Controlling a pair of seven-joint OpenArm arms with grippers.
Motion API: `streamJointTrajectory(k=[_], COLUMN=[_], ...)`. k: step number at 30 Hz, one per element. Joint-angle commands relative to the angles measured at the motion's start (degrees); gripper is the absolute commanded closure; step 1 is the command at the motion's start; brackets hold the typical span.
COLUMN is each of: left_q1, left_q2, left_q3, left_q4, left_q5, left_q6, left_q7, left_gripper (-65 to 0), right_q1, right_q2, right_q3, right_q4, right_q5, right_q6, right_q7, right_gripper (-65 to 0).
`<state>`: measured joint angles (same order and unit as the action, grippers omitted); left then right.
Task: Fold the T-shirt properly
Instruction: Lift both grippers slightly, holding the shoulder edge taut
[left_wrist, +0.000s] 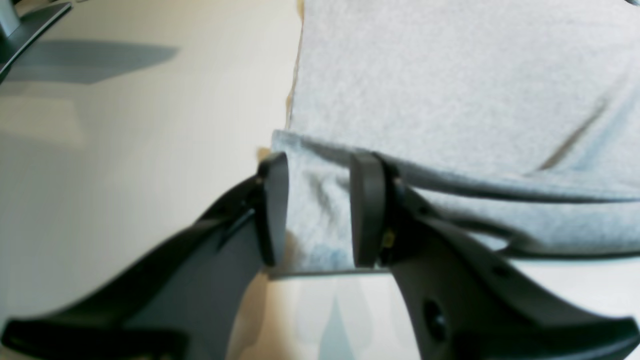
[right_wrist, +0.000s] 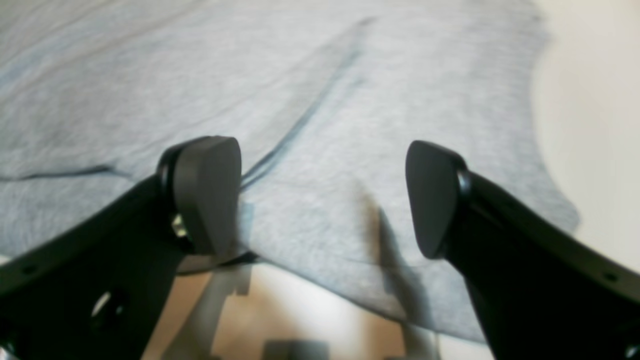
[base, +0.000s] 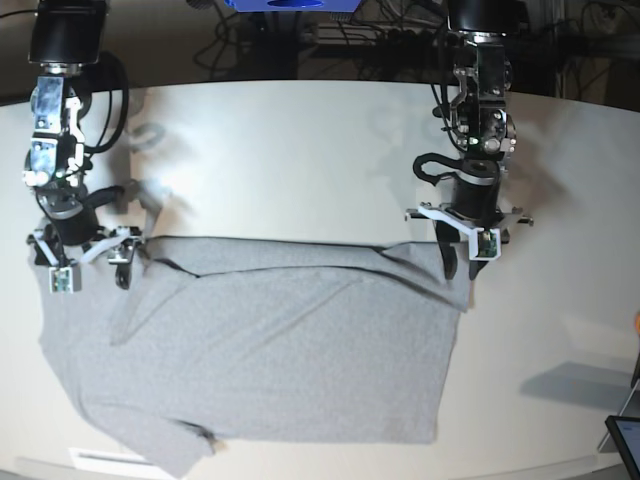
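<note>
Base view: heather-grey short-sleeved cotton T-shirt (base: 270, 350) spread flat on pale cream matte tabletop (base: 290, 150), plain side up, far edge folded over into a doubled band, one sleeve at near left corner.
Fabric: soft mottled knit, shallow diagonal creases, hem edges wavy.
Left gripper (left_wrist: 320, 210): dark matte plastic, rounded paddle-shaped fingertips, narrowly parted with a doubled fold of grey cloth between them at the shirt's corner; whether clamped cannot be told.
Right gripper (right_wrist: 322, 197): same black curved fingers and grey pads, spread wide over the shirt's edge, nothing between them.
Table surface: smooth, lightly glossy, soft grey shadows.
Writing: none legible on visible cloth.
Far right edge: dark flat panel corner (base: 625, 438), detail too small to read.
</note>
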<state>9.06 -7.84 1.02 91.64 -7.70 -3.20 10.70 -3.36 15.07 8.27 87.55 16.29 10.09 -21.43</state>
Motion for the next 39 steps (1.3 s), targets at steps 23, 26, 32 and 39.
streamJointTrajectory(k=[23, 26, 32, 39], left_q1=[-9.5, -9.5, -11.7, -12.1], left_q2=[-0.6, -0.6, -0.6, -0.6], left_q3=[-0.2, -0.1, 0.3, 0.5], left_q4=[-10.8, -10.5, -14.9, -19.4], left_q5=[-8.5, -7.8, -5.1, -4.8], left_q6=[0.2, 0.2, 0.2, 0.1], left_q7=[-1.3, -1.3, -1.3, -1.3], left_gripper=[-21.7, -21.7, -21.7, -21.7], right_q1=[3.5, 3.6, 4.8, 5.6], right_q2=[0.4, 0.4, 0.4, 0.4], right_q3=[-0.2, 0.0, 0.1, -0.2], right_q4=[-9.3, -9.1, -10.9, -16.1], right_q5=[0.5, 0.5, 0.5, 0.5], right_q6=[0.6, 0.6, 0.6, 0.6], right_q7=[5.2, 5.5, 5.4, 5.3], right_gripper=[-49.2, -43.1, -45.1, -45.0])
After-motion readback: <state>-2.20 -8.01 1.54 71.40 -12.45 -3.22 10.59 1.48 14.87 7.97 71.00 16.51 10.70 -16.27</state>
